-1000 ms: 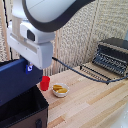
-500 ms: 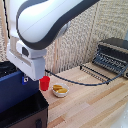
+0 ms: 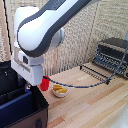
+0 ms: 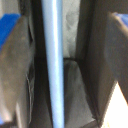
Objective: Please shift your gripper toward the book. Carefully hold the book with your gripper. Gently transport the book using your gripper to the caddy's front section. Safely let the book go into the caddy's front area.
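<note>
- Exterior view showed me the white-and-grey arm (image 3: 40, 30) bent low over the caddy (image 3: 22, 107), which sat at the exterior view's left on the wooden table (image 3: 90, 102)
- I saw the gripper (image 3: 30, 86) just above the caddy's rim, beside the inner divider, its fingertips mostly hidden under the white block
- I could make out the book (image 3: 15, 98) as a dark blue band inside the caddy, lying along the nearer compartment; how far down it sat I could not tell from this view
- I noted a red cup (image 3: 44, 83) just beside the gripper on the table, with a small bowl (image 3: 60, 90) holding something yellow next to it
- I saw the black-and-silver toaster oven (image 3: 114, 54) well apart at the exterior view's right, with a wire rack (image 3: 97, 70) in front of it
- Wrist view gave me the book's edge (image 4: 54, 60) as a pale blue upright strip running between the two dark fingers (image 4: 15, 70)
- I saw the blue tips on both sides and clear gaps between each finger and the book, so the jaws stood released, gripping nothing
- I could see the caddy's black inner walls (image 4: 75, 90) behind and below the book, so it stood on edge inside a compartment
</note>
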{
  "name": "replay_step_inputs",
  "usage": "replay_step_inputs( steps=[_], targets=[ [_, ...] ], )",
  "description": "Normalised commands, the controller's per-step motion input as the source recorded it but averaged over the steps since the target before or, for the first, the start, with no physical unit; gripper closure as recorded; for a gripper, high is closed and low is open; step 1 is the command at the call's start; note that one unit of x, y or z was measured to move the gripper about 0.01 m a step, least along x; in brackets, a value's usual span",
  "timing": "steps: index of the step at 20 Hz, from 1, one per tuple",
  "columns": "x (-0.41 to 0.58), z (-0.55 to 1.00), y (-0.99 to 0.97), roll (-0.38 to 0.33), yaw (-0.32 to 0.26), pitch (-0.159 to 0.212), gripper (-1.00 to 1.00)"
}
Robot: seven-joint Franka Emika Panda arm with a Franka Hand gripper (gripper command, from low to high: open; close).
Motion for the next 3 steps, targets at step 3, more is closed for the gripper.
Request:
replay_step_inputs(
  steps=[3],
  targets=[
    [0.145,0.34,-0.16,0.045,-0.030,0.073,-1.00]
  ],
)
